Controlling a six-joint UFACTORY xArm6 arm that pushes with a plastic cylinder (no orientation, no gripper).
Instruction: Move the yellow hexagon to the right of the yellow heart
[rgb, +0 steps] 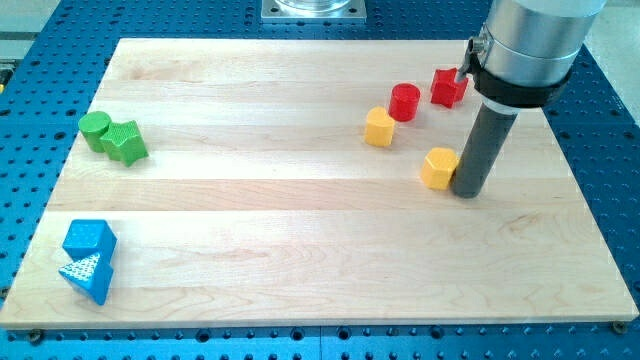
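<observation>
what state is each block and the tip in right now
my tip: down on the board, touching the right side of one yellow block
yellow block: against my tip
other yellow block: beside the red cylinder
red cylinder: upright
red star: alone
green blocks: touching
blue blocks: touching

The board (300, 230) is pale wood with visible grain in long strips, smooth with a soft sheen. The blocks, such as the yellow hexagon (439, 167) and the blue cube (89, 239), look like matt plastic; the blue triangle (87, 275) shows a rougher, patterned face. The rod (481, 145) is dark and matt, under a smooth grey metal collar (530, 40).
</observation>
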